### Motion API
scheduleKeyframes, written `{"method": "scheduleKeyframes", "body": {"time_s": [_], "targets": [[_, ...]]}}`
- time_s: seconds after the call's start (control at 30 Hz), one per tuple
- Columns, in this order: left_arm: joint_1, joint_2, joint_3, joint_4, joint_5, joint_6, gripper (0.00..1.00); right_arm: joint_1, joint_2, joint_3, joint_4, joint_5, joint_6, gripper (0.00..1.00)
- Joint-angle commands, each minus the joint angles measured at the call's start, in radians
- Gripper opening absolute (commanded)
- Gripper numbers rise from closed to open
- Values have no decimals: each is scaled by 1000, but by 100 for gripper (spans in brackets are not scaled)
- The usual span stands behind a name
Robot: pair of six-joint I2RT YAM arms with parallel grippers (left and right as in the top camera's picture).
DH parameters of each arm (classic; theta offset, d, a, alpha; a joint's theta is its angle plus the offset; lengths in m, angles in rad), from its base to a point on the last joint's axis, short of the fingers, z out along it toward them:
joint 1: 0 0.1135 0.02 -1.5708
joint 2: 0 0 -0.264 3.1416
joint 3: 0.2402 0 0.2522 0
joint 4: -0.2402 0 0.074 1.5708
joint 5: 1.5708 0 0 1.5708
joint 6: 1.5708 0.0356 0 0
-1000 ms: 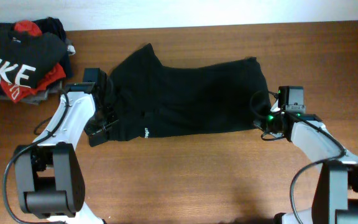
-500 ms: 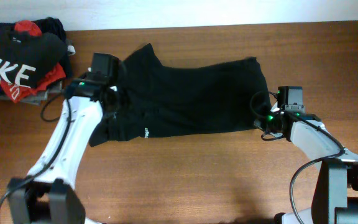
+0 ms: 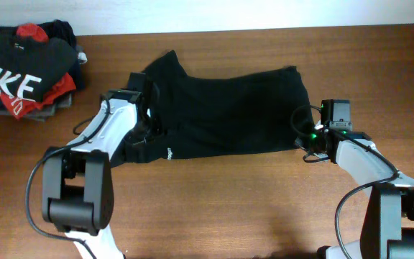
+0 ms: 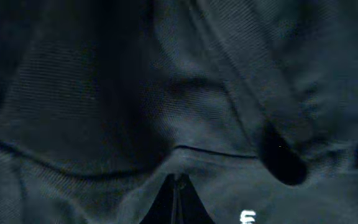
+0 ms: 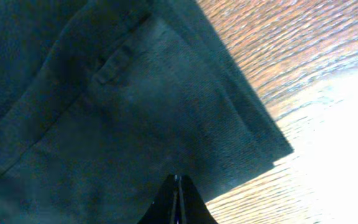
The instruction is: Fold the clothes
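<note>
T-shirt (image 3: 228, 108) — where is it?
— Spread over the middle of the table (image 3: 214, 208), nearer the far edge. The left end effector (image 4: 178, 190) and the right end effector (image 5: 178, 190) are closed but empty over its cloth; carry the left side over slowly and low, I think.

The overhead view is bright and evenly lit from above, sharp across the whole counter (image 3: 214, 208), with only faint, soft shadows. The black T-shirt (image 3: 228, 108) swallows the light there and shows almost no fold detail. The left wrist view is very dim, bluish and grainy, the fabric weave just readable and the corners sinking into black. In the right wrist view the cloth looks teal and slightly soft, while hard glare bleaches the counter at lower right to white.
</note>
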Motion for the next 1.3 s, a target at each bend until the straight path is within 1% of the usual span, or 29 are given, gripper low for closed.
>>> {"method": "scheduleKeyframes", "body": {"time_s": [0.0,0.17,0.47,0.67,0.77,0.93,1.17,1.27], "targets": [[6,46,-5,-13,-21,19,1,3,3,10,0,68,-10,4],[28,83,-5,-38,-31,16,1,2,16,10,4,108,-10,4],[96,84,-5,-61,-64,16,1,2,150,10,59,107,-10,4],[129,84,-5,-74,-81,16,1,-22,179,10,60,117,-9,4],[145,84,-5,-78,-109,16,1,-76,179,34,13,134,22,4],[153,82,-5,-83,-109,16,1,-143,178,91,-79,134,21,4],[153,23,-5,-101,-116,16,1,-153,170,180,-162,137,-10,4],[153,-29,-5,-114,-177,15,1,-154,164,218,-199,138,-9,4]]}}
